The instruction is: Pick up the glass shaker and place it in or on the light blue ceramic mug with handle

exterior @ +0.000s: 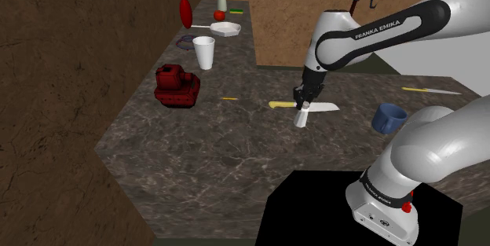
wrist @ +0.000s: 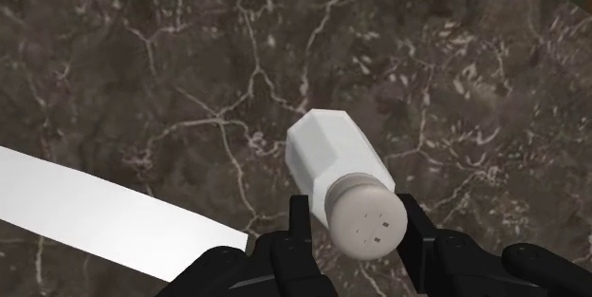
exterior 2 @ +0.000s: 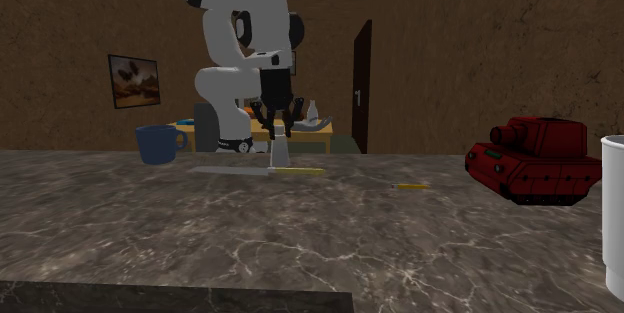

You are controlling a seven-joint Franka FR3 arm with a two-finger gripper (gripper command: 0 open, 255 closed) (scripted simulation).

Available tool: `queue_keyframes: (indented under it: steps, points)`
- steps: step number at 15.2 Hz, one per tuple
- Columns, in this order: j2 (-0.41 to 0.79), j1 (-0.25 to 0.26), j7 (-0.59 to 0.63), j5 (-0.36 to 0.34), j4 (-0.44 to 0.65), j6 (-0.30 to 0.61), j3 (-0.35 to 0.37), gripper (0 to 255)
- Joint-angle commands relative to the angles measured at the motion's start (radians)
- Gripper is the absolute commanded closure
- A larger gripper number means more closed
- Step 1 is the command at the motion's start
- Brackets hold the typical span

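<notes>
Gripper [wrist: 355,208] clamped on the white shaker [wrist: 334,157] at its cap, fingers [wrist: 300,221] pressing both sides. Knife [exterior: 312,106] just beside it. Blue mug [exterior: 389,118] well apart, toward the shoulder view's right.

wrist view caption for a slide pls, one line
black gripper straddling a grey-capped white faceted shaker over a dark veined counter, a white knife blade alongside

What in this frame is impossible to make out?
- Inside of the mug: the second exterior view shows it side-on.
- White cup: cut off by the second exterior view's right edge.
- Base of the shaker: its own body hides it in the wrist view.
</notes>
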Motion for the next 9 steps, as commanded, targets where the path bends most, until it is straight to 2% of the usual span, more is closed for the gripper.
queue_keyframes:
  steps: [1, 4, 9]
  points:
    - [0.0, 0.0, 0.0, 0.0, 0.0, 0.0, 0.0, 255]
    - [0.0, 0.0, 0.0, 0.0, -0.001, 0.0, 0.0, 255]
    - [-0.043, -0.003, 0.007, -0.003, 0.04, -0.084, 0.005, 255]
